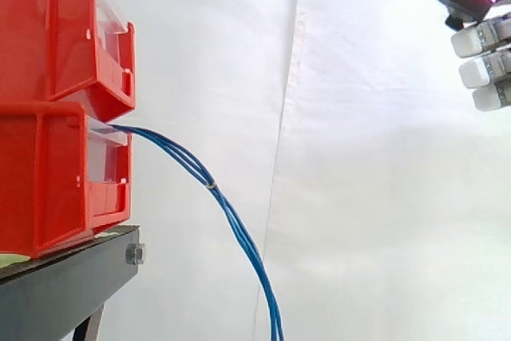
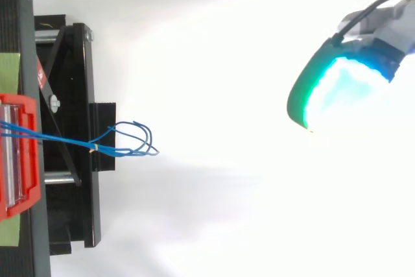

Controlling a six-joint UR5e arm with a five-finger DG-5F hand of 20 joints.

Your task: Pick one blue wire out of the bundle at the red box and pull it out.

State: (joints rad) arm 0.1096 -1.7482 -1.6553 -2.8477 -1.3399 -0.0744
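Note:
A bundle of thin blue wires (image 1: 209,184) comes out of the front of the lower red bin (image 1: 48,181) and hangs down in a curve past the frame's bottom. A small tie (image 1: 211,186) holds the strands together partway down. From above, the wires (image 2: 65,139) run right from the red bin (image 2: 16,160) and end in loose loops (image 2: 139,137). My hand (image 1: 483,53) is at the upper right, far from the wires, fingers straight, pointing left, holding nothing. In the top view a glowing green and cyan pad of my hand (image 2: 337,89) sits at the right.
A second red bin (image 1: 56,29) is stacked on the lower one. Both rest on a black stand (image 1: 72,277) with a bolt at its corner, its frame (image 2: 71,82) also seen from above. A white curtain (image 1: 319,157) hangs behind.

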